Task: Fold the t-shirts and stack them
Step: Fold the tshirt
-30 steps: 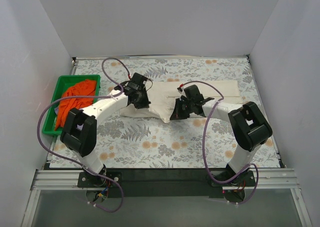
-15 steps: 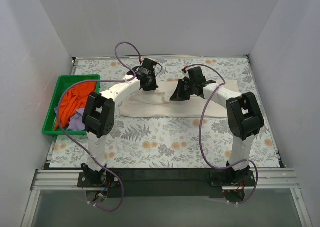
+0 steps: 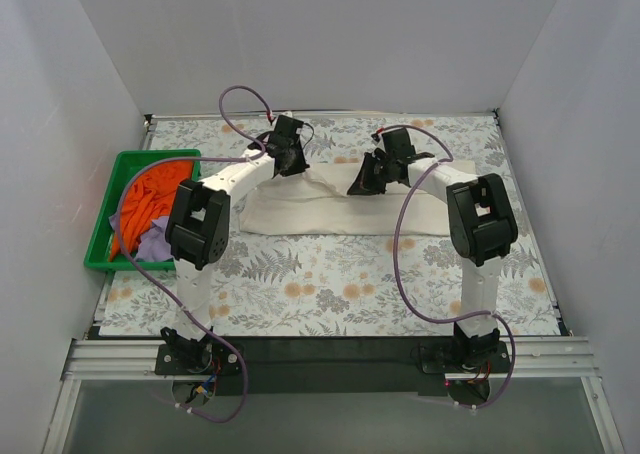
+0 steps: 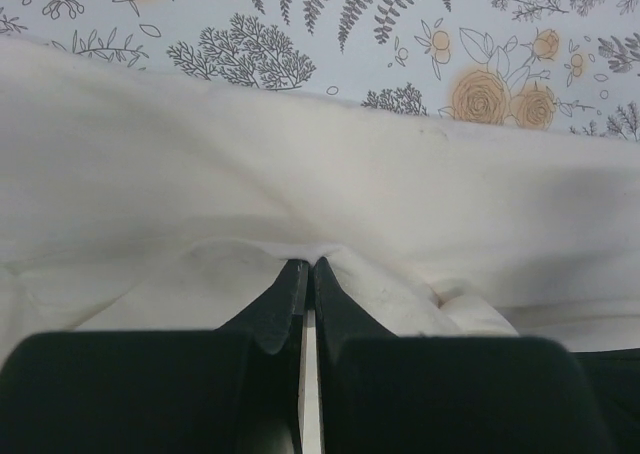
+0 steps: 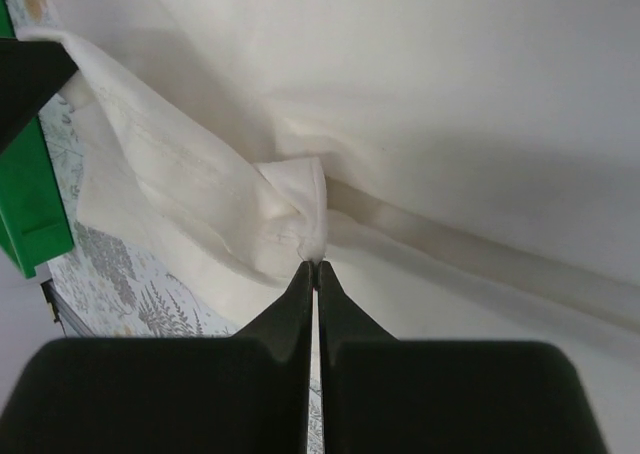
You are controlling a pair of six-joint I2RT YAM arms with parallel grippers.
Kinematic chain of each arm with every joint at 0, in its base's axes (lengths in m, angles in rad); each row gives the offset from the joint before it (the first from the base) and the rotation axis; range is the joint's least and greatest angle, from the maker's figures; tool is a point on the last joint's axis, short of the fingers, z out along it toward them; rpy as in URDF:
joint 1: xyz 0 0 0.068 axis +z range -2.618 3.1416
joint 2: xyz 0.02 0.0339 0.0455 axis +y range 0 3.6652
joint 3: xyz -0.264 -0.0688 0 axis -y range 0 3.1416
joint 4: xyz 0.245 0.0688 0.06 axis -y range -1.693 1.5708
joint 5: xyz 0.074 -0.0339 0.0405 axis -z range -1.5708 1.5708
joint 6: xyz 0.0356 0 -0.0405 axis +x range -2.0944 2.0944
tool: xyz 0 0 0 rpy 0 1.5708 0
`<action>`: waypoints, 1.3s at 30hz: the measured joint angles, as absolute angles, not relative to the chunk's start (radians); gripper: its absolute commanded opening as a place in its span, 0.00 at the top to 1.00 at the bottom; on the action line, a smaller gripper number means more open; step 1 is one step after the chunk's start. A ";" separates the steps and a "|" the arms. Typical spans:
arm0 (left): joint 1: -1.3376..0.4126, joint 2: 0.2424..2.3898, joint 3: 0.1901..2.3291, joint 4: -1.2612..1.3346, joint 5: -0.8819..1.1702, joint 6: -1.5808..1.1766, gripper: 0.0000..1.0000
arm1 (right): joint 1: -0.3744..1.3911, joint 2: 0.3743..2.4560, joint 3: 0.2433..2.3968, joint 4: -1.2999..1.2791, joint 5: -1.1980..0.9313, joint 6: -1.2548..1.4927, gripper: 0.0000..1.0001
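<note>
Pinching on both sides. Left jaws are pressed together on a thin fold of the cream t-shirt [image 4: 330, 164], with a pale sliver showing between the tips. Right jaws are pressed together on a small bunched knot of the same shirt, right at their tips. The cream t-shirt lies as a long folded band on the floral surface [image 3: 330, 284], running between the two pairs of jaws and on past the right pair; both grip it at a fold. Ahead of the left jaws: cloth, then bare surface. Well left of the left jaws, a green tray [image 3: 140, 155] holds the orange t-shirt [image 3: 150, 189] and lavender t-shirt [image 3: 155, 244], both bunched.
</note>
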State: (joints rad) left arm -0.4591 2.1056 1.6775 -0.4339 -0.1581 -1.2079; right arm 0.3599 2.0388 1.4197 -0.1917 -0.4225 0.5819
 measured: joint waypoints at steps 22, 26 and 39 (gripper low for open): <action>-0.424 2.106 1.599 -0.251 -0.156 -1.223 1.00 | 0.334 2.158 1.570 -0.215 -0.403 0.569 0.99; -0.411 2.106 1.597 -0.247 -0.142 -1.235 1.00 | 0.333 2.170 1.581 -0.215 -0.402 0.569 0.99; -0.387 2.106 1.584 -0.230 -0.095 -1.256 1.00 | 0.322 2.238 1.634 -0.219 -0.403 0.584 0.96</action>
State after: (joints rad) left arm -0.3870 2.1063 1.5841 -0.2298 -0.0952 -1.2564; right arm 0.3218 2.2383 1.6341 -0.2192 -0.4034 0.5842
